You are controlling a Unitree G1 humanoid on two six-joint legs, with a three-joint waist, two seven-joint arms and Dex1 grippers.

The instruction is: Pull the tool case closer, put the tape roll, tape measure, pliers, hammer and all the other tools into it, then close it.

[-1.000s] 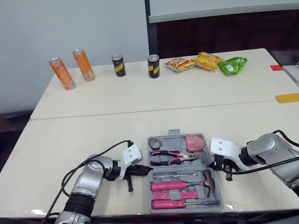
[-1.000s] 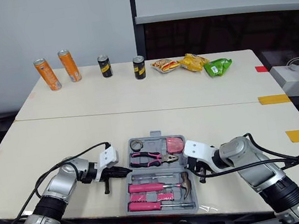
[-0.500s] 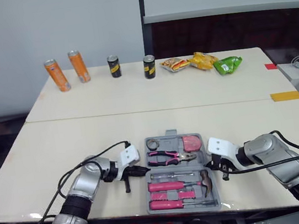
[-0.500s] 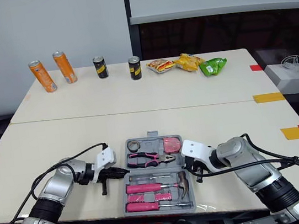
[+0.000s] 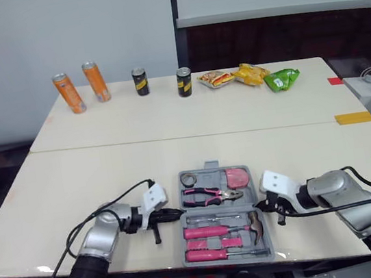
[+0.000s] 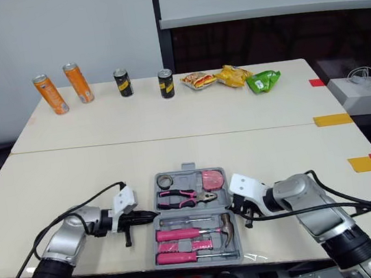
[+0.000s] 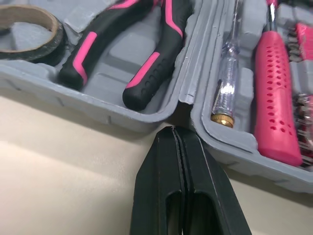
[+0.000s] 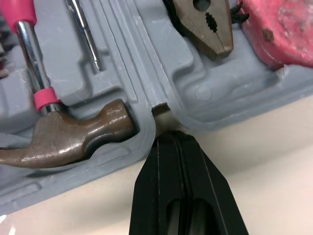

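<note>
Lying open and flat by the front edge of the table (image 5: pixel 75 189), the case (image 5: pixel 213 175) sat midway between the 2 arms. Its near half held the hammer (image 5: pixel 252 223) and a pink screwdriver (image 5: pixel 209 231). A slim tester (image 7: pixel 227 73) lay in the slot next to the hinge. The far half held the pliers (image 5: pixel 214 194), and beyond them the tape roll (image 5: pixel 191 178) and the tape measure (image 5: pixel 238 176). No tool lay loose on the table, so packing looked finished and only the closing seemed left.

The left gripper (image 5: pixel 178 212) had its fingers pressed together on nothing, with its tip at the hinge notch in the case's left wall. The right gripper (image 5: pixel 261 204) was likewise closed and empty, its tip at the matching notch in the right wall, just beside the hammer head. Each pointed inward at the case, and neither was clearly nearer.

The hinge ran left to right, straight from one tip to the other. Any closing swing would turn about that line, and both tips sat at the pivot, where a push would probably fold nothing. One gripper would likely need to move to the case's near or far edge to lift a half over.

Well beyond, cans (image 5: pixel 63 94) and snack bags (image 5: pixel 252 74) lined the far edge.
</note>
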